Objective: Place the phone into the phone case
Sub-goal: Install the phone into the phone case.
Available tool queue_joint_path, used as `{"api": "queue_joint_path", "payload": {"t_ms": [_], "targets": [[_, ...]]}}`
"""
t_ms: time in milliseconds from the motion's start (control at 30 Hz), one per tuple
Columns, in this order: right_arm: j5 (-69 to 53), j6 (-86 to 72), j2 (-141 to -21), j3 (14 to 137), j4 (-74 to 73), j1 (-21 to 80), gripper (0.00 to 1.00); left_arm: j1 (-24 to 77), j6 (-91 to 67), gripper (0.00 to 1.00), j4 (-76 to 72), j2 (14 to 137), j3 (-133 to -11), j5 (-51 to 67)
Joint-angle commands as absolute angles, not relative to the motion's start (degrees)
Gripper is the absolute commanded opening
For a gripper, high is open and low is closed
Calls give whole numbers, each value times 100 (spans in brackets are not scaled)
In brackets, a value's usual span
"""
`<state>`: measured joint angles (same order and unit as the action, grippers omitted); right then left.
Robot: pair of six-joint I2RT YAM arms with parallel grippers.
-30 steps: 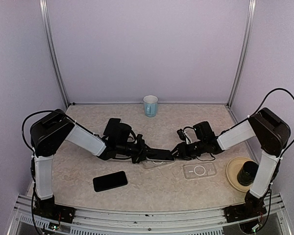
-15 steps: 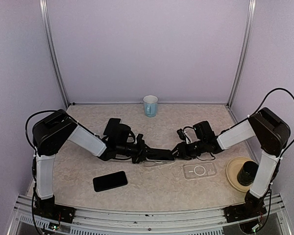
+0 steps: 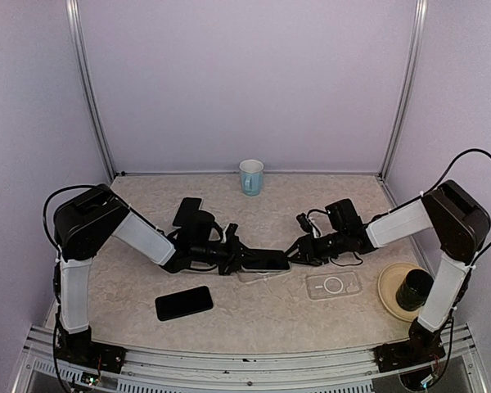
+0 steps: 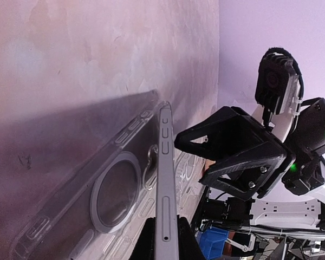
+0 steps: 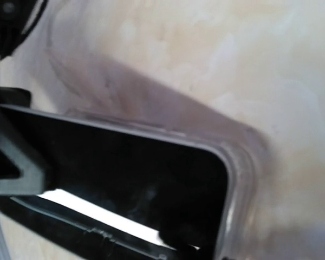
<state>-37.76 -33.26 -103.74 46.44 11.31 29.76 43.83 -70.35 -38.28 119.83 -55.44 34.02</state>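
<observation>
left gripper [image 3: 236, 256] is clamped on the near end of the phone [image 3: 264, 260], holding it nearly flat just over the clear case [image 4: 97, 200] at mid table. right gripper [image 3: 301, 249] sits at the phone's far end, fingers look spread in the left wrist view, can't tell if it grips anything.

table [image 3: 295, 205] is beige with a marbled pattern, with plain lilac walls [image 3: 245, 82] and metal posts [image 3: 88, 90] in the back corners. blue cup [image 3: 251, 176] stands by the back wall. spare phone [image 3: 184, 303] lies flat near the front left, spare case [image 3: 333, 285] flat to the right, and a tan plate [image 3: 389, 286] with a dark cup [image 3: 413, 288] on it at the far right.

phone is black with a silver side rail and side buttons showing, screen dark. one corner sits inside the case rim in the right wrist view. case is see-through with a ring on its back.
</observation>
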Motion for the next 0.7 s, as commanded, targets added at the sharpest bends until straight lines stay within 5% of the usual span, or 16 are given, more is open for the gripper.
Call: {"api": "queue_joint_path", "payload": {"t_ms": [0, 433, 667], "targets": [[-3951, -3260, -10050, 4562, 1006, 2776, 45, 4363, -6848, 0, -4167, 11781, -5352, 3434], [-4393, -3415, -10087, 4441, 1317, 2566, 49, 4375, -6857, 0, -5084, 11613, -5231, 3697], [-4320, -3435, -10071, 4450, 1297, 2566, 49, 4353, -6988, 0, -4066, 11689, -5365, 3646]]}}
